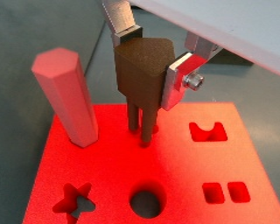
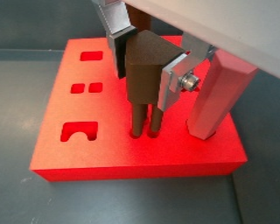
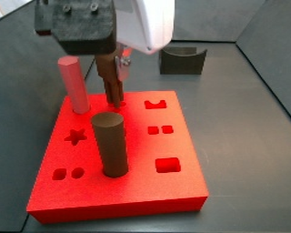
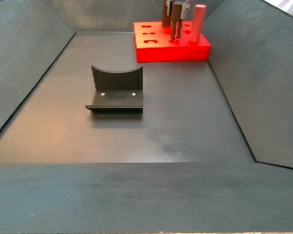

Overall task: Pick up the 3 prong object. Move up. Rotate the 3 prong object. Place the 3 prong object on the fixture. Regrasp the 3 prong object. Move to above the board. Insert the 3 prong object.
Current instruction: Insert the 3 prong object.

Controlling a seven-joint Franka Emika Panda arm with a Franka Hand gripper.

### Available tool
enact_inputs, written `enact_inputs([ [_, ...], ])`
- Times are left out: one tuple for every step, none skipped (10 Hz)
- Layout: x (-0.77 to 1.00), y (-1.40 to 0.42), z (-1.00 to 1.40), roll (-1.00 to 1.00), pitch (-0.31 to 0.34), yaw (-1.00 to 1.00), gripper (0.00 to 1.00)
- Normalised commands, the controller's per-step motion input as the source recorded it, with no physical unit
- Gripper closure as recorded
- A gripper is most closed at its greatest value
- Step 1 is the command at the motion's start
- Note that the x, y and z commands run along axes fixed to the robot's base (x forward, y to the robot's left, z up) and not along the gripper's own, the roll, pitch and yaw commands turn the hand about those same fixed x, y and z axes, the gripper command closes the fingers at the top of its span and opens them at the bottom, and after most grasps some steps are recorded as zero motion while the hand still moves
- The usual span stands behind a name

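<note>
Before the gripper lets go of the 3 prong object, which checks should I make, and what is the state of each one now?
1. Gripper shut on the 3 prong object, above the board: ok.
2. Object upright, prongs down, in both wrist views: ok.
3. Prong tips at the board's top face: ok.
4. Prongs fully seated in their holes: cannot tell.
5. Pink hexagonal peg apart from the object: ok.
6. Fixture away from the board: ok.
</note>
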Motion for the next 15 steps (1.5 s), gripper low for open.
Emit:
enact_inputs([
  [0.02, -0.07, -0.63, 0.09, -0.074, -0.20, 1.00],
  [0.00, 0.00, -0.72, 0.22, -0.017, -0.03, 1.00],
  [0.05, 0.08, -0.77, 0.26, 0.000, 0.00, 1.00],
  [0.11, 0.03, -0.80, 0.23, 0.000, 0.00, 1.00],
  [0.19, 0.00, -0.71, 0.12, -0.004, -0.13, 1.00],
  [0.30, -0.11, -0.79, 0.11, -0.019, -0.19, 1.00],
  [0.32, -0.21, -0.95, 0.04, -0.084, -0.27, 1.00],
  [0.28, -0.23, -1.00, 0.01, -0.124, -0.32, 1.00],
  [0.52, -0.19, -0.97, 0.04, -0.040, -0.43, 1.00],
  [0.33, -0.04, -0.94, 0.06, -0.034, -0.62, 1.00],
  [0.13, 0.00, -0.94, 0.01, -0.086, -0.70, 1.00],
  [0.11, 0.00, -0.94, 0.00, -0.087, -0.65, 1.00],
  [0.01, 0.01, -0.97, 0.01, -0.077, -0.43, 1.00],
  [0.03, 0.00, -1.00, 0.06, -0.074, -0.20, 1.00],
  [0.09, 0.00, -0.98, 0.06, -0.043, -0.12, 1.00],
])
